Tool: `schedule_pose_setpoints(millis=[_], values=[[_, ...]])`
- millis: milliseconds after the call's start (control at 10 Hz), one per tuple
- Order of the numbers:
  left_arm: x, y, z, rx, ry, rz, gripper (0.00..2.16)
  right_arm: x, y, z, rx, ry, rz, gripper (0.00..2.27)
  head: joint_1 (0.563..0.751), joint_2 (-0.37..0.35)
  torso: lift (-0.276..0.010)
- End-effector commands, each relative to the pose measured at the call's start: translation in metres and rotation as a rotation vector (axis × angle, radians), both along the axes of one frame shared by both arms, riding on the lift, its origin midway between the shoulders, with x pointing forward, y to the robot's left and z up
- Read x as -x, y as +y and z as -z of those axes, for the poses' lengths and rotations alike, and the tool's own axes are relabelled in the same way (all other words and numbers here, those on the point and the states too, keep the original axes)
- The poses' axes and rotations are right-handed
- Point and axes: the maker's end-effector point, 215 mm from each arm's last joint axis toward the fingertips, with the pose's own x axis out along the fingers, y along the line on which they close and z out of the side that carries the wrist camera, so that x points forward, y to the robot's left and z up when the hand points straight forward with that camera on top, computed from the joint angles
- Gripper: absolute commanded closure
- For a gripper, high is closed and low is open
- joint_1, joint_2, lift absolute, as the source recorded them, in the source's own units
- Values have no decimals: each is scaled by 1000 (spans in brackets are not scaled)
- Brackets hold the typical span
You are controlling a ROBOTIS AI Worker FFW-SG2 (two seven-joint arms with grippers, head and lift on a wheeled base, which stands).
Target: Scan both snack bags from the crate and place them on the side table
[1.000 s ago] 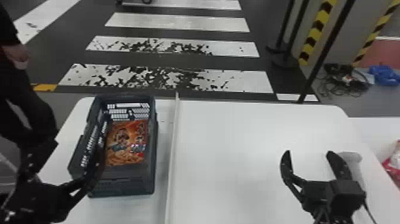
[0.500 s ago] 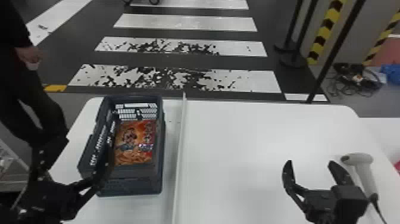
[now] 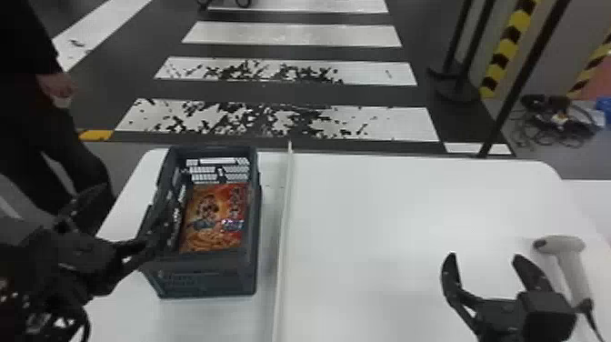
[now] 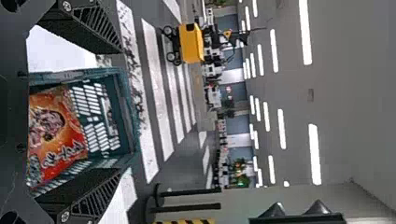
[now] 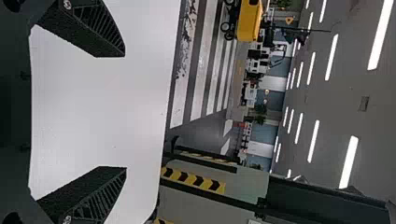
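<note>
Left gripper [image 4: 120,111]: wide, by the crate's [image 3: 209,279] left side; I'd centre it above first.
Snack bag [image 3: 213,218]: flat inside; pinch 1 edge gently, lift straight.
Right gripper [image 3: 484,255]: wide, beside the scanner [image 3: 570,268]; mind not to knock it.

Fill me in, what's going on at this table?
Neither arm is holding anything. A snack bag lies in the crate, and the left gripper is open at the crate's left side. The right gripper is open over the white table, near the scanner. That bag is not yet out for scanning.
</note>
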Motion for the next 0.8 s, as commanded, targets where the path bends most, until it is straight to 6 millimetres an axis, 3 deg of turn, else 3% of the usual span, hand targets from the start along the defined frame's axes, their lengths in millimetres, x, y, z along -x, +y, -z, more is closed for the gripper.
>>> schedule_pose_setpoints(millis=[0, 400, 600, 700], values=[[-15, 11, 7, -73, 68, -12, 124, 2, 1, 3, -1, 9, 0, 63, 695, 31, -98], [-60, 4, -5, -196, 113, 57, 144, 11, 2, 14, 1, 40, -3, 63, 695, 43, -98], [-71, 16, 5, -254, 178, 52, 137, 6, 12, 14, -4, 40, -17, 63, 695, 42, -98], [-82, 13, 21, -274, 220, 76, 140, 7, 11, 16, -2, 51, -16, 63, 695, 54, -98]])
